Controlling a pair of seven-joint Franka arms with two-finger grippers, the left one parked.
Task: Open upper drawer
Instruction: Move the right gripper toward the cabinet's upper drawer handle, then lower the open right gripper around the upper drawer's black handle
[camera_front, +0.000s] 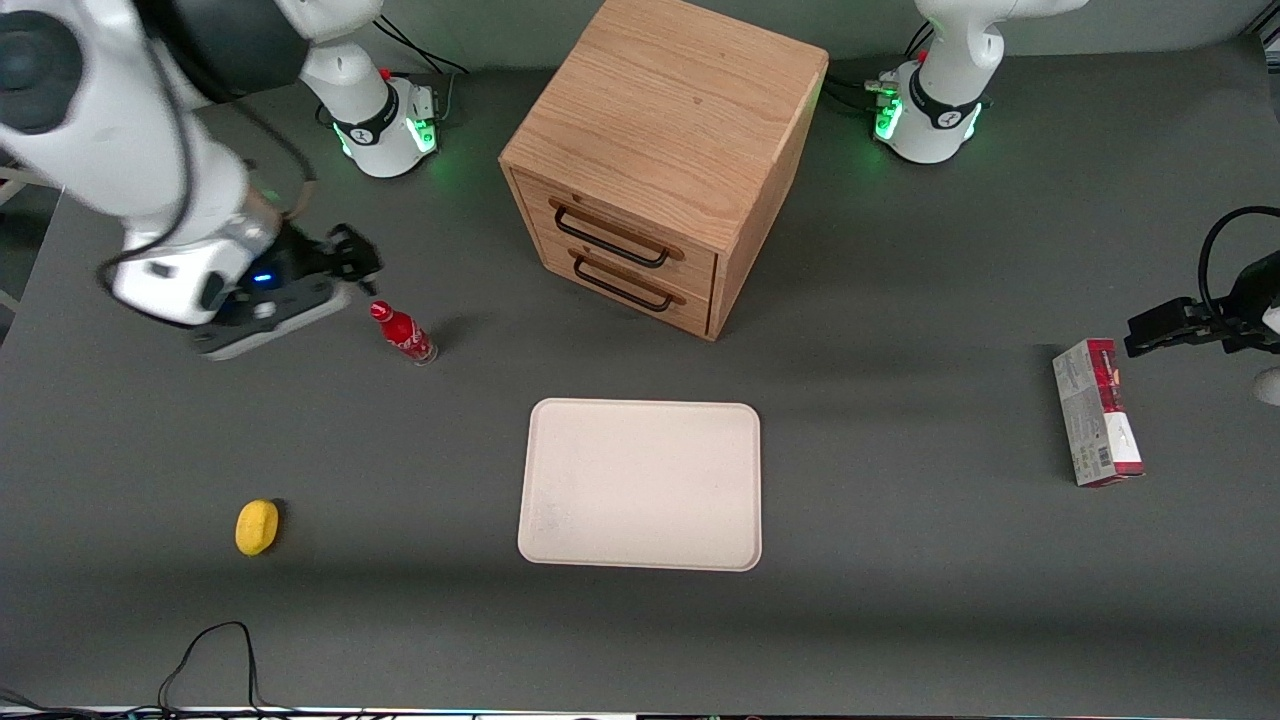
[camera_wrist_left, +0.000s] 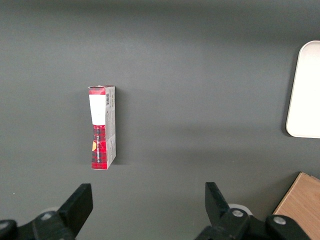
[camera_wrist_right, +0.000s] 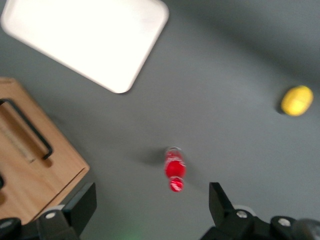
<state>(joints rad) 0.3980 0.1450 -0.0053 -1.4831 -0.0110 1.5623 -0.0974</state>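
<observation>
My tool (camera_front: 350, 255) hangs above the tabletop (camera_front: 900, 600) toward the working arm's end, its fingers spread with nothing between them. A small red bottle (camera_front: 403, 333) stands just beside it, slightly nearer the front camera, and a yellow lemon (camera_front: 257, 526) lies nearer still. The wooden cabinet (camera_front: 665, 120) sits mid-table with its 2 drawers turned partly my way. The upper drawer (camera_front: 630, 228) looks fully shut, its black bar handle (camera_front: 610, 237) just above the matching handle of the lower drawer (camera_front: 625, 283). A white tray (camera_front: 640, 485) lies in front of the cabinet, and a red and white box (camera_front: 1096, 412) rests toward the parked arm's end.

I judge the reach has barely begun. To do it well, I should clear the bottle, turn the fingers square to the drawer face, straddle only the higher bar, close firmly, then pull straight along the drawer's slide so the cabinet does not skid.
</observation>
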